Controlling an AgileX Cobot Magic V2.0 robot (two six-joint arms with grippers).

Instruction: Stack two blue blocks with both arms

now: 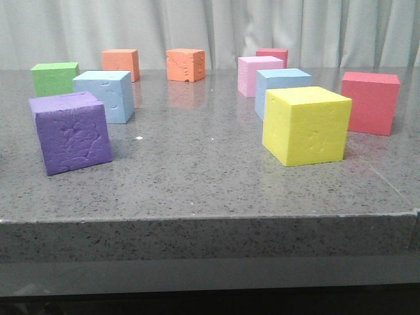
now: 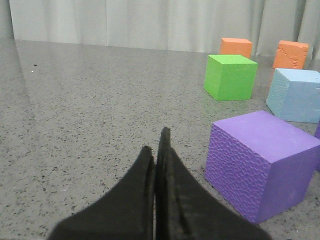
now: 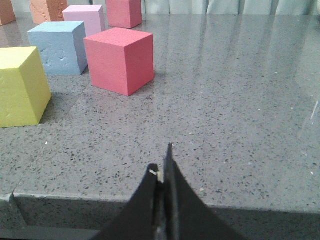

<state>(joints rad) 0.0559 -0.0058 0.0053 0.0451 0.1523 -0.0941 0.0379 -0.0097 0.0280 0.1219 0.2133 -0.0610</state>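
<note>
Two light blue blocks stand on the grey table. One blue block [image 1: 105, 96] is at the left behind the purple cube [image 1: 71, 132]; it also shows in the left wrist view [image 2: 296, 95]. The other blue block [image 1: 281, 85] is at the right, behind the yellow cube [image 1: 306, 125]; it also shows in the right wrist view [image 3: 57, 47]. Neither gripper shows in the front view. My left gripper [image 2: 156, 142] is shut and empty, near the purple cube [image 2: 262, 160]. My right gripper [image 3: 161, 162] is shut and empty over the table's front edge.
Other cubes stand around: green [image 1: 55, 78], two orange [image 1: 121, 64] [image 1: 186, 64], pale pink [image 1: 258, 75], a red one [image 1: 370, 102] at the right and a small red one [image 1: 272, 55] at the back. A curtain hangs behind the table.
</note>
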